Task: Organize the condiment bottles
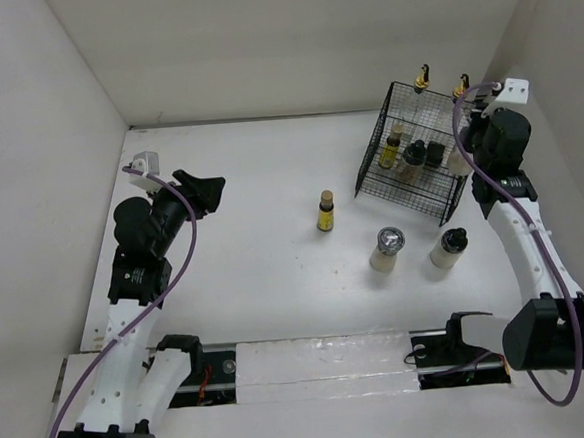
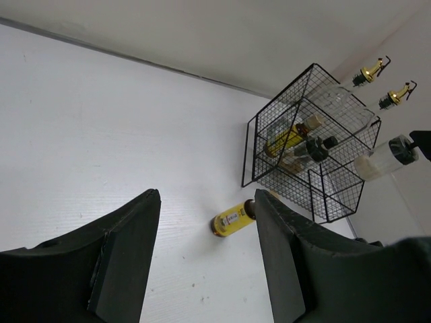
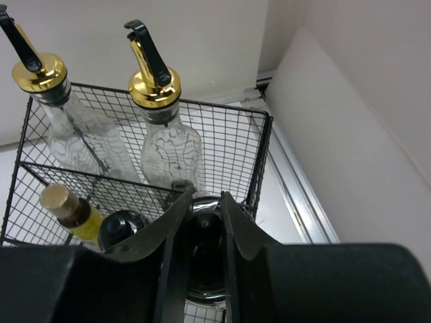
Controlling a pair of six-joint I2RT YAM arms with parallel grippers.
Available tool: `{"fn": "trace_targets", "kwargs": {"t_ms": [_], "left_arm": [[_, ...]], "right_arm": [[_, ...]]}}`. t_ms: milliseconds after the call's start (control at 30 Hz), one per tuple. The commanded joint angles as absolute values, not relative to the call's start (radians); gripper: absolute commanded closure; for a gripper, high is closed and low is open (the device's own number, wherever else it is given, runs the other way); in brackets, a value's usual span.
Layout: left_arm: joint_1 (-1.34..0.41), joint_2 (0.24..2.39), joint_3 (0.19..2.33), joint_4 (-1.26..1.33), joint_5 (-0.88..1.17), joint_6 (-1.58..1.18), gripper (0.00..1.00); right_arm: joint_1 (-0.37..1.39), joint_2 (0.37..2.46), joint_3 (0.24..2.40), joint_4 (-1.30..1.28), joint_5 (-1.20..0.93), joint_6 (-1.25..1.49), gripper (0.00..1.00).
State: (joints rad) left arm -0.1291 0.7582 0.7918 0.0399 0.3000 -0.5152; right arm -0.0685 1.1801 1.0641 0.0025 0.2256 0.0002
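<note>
Black wire basket (image 1: 373, 163), in the upper right of the overhead view, already holds part of the set. Two tall clear glass bottles with gold pourers (image 3: 168, 151) stand along its far side. In front of them sit a small amber bottle with a pale stopper (image 3: 74, 212) and a dark-capped jar (image 3: 124, 229).

The right gripper (image 3: 200, 205) is at the basket's right edge, its jaws clenched on the dark lid of a squat pale jar (image 2: 380, 160). Whether that jar rests on the basket floor or hangs above it, I cannot tell.

Three bottles stand outside on the white table (image 1: 248, 162), left of and below the basket:
- a small amber bottle with a pale stopper (image 1: 325, 211), near the middle
- a pale jar with a silvery top (image 1: 387, 247)
- a pale jar with a dark lid (image 1: 448, 248)

The left gripper (image 2: 207, 195) hangs at mid-left with its jaws partly open and nothing between them. In its wrist view the pale-stoppered amber bottle shows beyond the gap.

By my count the work is a little past halfway: four are stowed, one is being placed and three are left.
</note>
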Motion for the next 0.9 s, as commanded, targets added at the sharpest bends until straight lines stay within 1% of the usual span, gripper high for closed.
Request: {"fn": "trace_targets", "kwargs": {"t_ms": [0,333,433,633,767,800,833,867], "left_arm": [[-0.124,0.765,0.798,0.094,0.31,-0.52,0.46],[-0.124,0.765,0.798,0.094,0.308,-0.52,0.46],[-0.124,0.765,0.798,0.084,0.308,-0.52,0.46],[-0.124,0.767,0.798,0.084,0.311,-0.52,0.46],[-0.124,0.767,0.788,0.095,0.322,-0.52,0.45],[-0.124,0.767,0.788,0.095,0.322,-0.52,0.45],[-0.124,0.767,0.788,0.095,0.322,-0.52,0.43],[-0.124,0.767,0.788,0.095,0.322,-0.52,0.42]], "right_arm": [[-0.086,1.199,1.135,0.184,0.187,0.003,1.0],[-0.095,1.331,1.095,0.348,0.106,0.023,1.0],[-0.095,1.35,1.066,0.348,0.106,0.037,1.0],[-0.074,1.361,0.904,0.373,0.17,0.089,1.0],[-0.074,1.387,0.904,0.364,0.19,0.089,1.0],[-0.074,1.387,0.904,0.364,0.19,0.089,0.96],[-0.074,1.387,0.904,0.351,0.19,0.089,0.89],[-0.074,1.399,0.925,0.339,0.178,0.089,0.71]]}}
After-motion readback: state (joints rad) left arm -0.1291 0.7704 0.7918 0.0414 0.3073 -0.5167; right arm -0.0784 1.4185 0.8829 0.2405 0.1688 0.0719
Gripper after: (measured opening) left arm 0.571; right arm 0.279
